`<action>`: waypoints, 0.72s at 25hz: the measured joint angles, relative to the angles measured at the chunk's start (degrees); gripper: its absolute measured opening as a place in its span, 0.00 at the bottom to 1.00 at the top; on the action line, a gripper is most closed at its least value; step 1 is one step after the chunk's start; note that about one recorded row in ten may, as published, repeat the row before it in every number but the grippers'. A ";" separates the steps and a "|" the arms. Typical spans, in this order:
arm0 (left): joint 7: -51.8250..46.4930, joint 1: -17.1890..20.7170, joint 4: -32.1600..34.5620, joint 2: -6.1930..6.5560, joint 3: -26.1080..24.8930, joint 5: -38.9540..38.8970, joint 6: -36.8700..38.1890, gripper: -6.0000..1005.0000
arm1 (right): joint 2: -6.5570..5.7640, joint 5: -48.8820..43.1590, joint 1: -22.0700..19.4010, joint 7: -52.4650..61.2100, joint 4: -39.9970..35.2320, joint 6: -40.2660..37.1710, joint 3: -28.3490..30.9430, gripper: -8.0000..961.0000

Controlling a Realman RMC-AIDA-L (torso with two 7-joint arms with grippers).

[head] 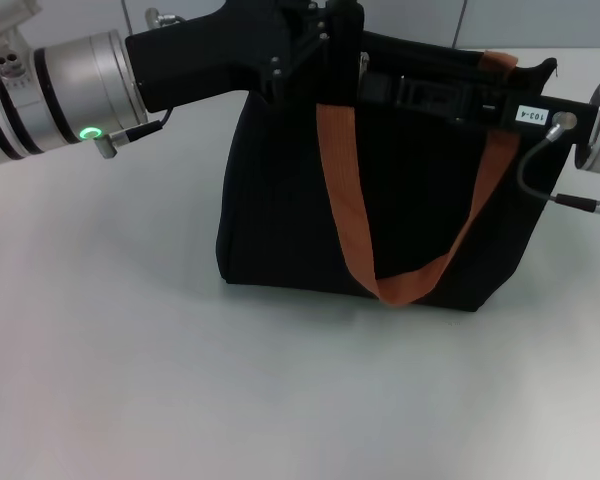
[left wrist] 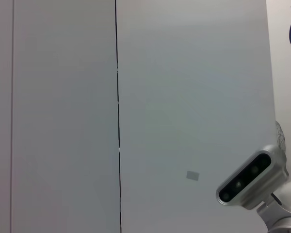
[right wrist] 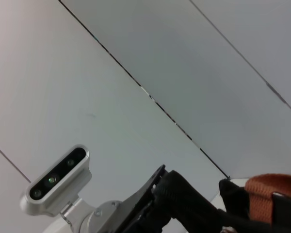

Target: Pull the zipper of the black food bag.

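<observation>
The black food bag (head: pixel 280 210) stands upright in the middle of the white table, with an orange strap (head: pixel 345 200) looping down its front. My left gripper (head: pixel 320 45) reaches in from the left and is at the bag's top edge, near the middle. My right gripper (head: pixel 395 90) reaches in from the right and lies along the bag's top. Both gripper bodies cover the top edge, but the zipper pull shows between them. The right wrist view shows an orange strap (right wrist: pixel 271 191) and black fabric (right wrist: pixel 233 201) at its edge.
The white table (head: pixel 110 330) spreads around the bag. A grey panelled wall (left wrist: pixel 184 97) fills the left wrist view, with the robot's right wrist camera (left wrist: pixel 247 177) in one corner. The left wrist camera shows in the right wrist view (right wrist: pixel 58 177).
</observation>
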 joint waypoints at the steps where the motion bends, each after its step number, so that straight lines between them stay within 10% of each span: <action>1: 0.00 0.00 0.00 0.00 0.00 0.00 0.00 0.04 | 0.00 0.00 0.00 0.00 0.00 0.00 0.00 0.23; 18: 0.26 -0.20 -0.55 0.00 0.00 -0.31 -0.23 0.04 | 0.07 0.14 1.16 -0.31 1.54 1.27 -0.83 0.21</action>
